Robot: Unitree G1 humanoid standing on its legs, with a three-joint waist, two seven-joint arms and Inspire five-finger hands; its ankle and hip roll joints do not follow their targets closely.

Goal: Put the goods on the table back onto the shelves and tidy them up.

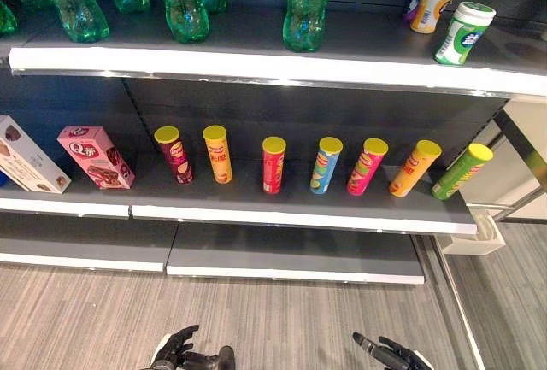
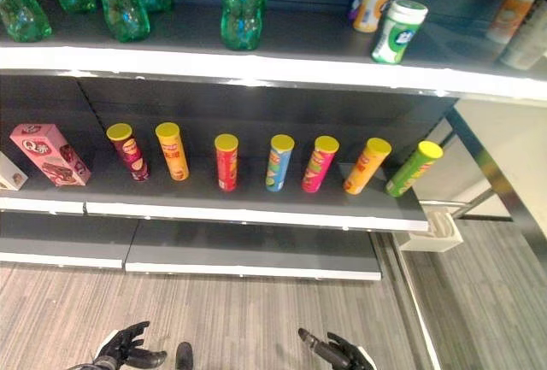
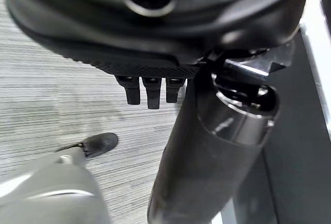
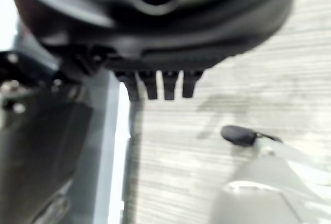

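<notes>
Left eye view showed that the left hand (image 1: 181, 353) and the right hand (image 1: 391, 355) were held low over the floor with relaxed fingers and nothing grasped, since the chip cans (image 1: 273, 165) were already lined upright on the middle shelf (image 1: 299, 214).

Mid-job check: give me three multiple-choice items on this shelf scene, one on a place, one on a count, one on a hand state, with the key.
1. Where does the pink box stand?
A. top shelf
B. middle shelf, left of the cans
C. floor

2. How many yellow-lidded cans stand in the middle-shelf row?
A. five
B. seven
C. nine

3. What are the left hand and right hand doing?
A. both low over the floor, holding nothing
B. left grips a can
C. right grips a bottle

Key: 1 B, it stands beside the leftmost can; 2 B, seven lids in the row; 3 A, fingers relaxed, nothing in them.
</notes>
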